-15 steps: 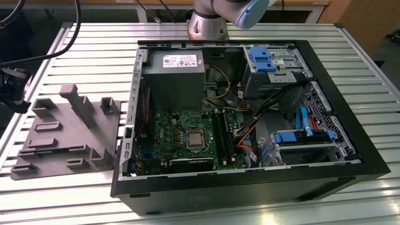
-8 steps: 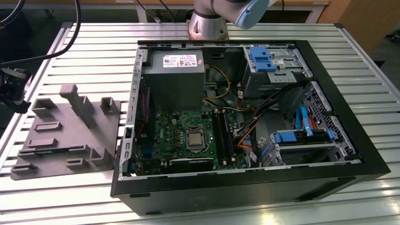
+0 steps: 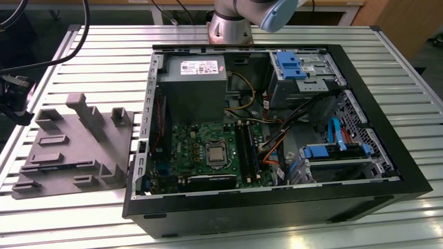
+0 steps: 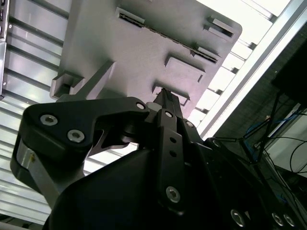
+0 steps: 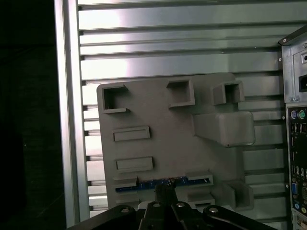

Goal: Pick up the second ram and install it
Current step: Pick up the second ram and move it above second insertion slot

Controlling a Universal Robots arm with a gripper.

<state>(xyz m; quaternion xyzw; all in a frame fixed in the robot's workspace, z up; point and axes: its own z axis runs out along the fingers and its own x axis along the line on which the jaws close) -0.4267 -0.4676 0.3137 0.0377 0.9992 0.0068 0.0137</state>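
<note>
Second ram [image 5: 163, 181] sits edge-up in grey fixture [image 3: 69, 148] at the exterior view's left. Tool [image 5: 165, 188] hangs above it, apparently pinched narrow, empty. Best: widen, square to the board, grip mid-length, lift straight.

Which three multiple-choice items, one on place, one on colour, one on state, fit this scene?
1. Relative to the computer case, the grey tray lies: A) inside it; B) on the slatted table, toward the exterior view's left; C) atop it.
2. The drive clips are: A) red; B) blue; C) white.
3. The second ram is: A) lying in the tray; B) gripped; C) inside the case.
B: tray beside case. B: clips look blue. A: it rests in a tray slot.
</note>
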